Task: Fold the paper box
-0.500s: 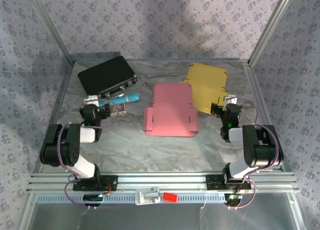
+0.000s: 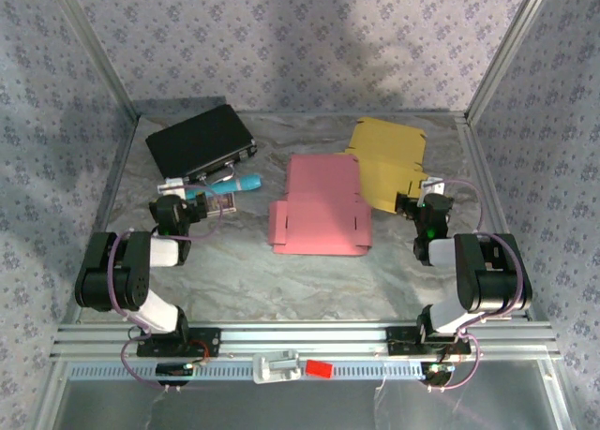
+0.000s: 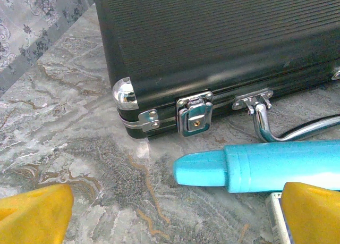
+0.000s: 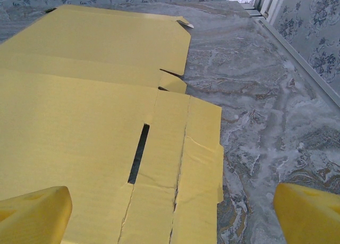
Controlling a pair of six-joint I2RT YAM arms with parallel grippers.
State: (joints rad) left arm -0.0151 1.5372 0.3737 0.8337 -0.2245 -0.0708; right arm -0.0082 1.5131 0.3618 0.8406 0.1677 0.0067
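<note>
Left gripper (image 3: 172, 215) hemmed in: black case (image 3: 223, 47) dead ahead, blue tube (image 3: 265, 167) lying across in front. Bare table (image 3: 64, 137) open at left. Right gripper (image 4: 170, 215) at edge of yellow blank (image 4: 79, 127); free surface to its right. Pink blank (image 2: 322, 205) mid-table, clear strip near arms.

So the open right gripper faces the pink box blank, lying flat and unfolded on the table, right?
Wrong colour: the open right gripper faces the yellow box blank, lying flat and unfolded on the table, as the right wrist view shows. The pink box blank lies further left, seen in the top view.
</note>
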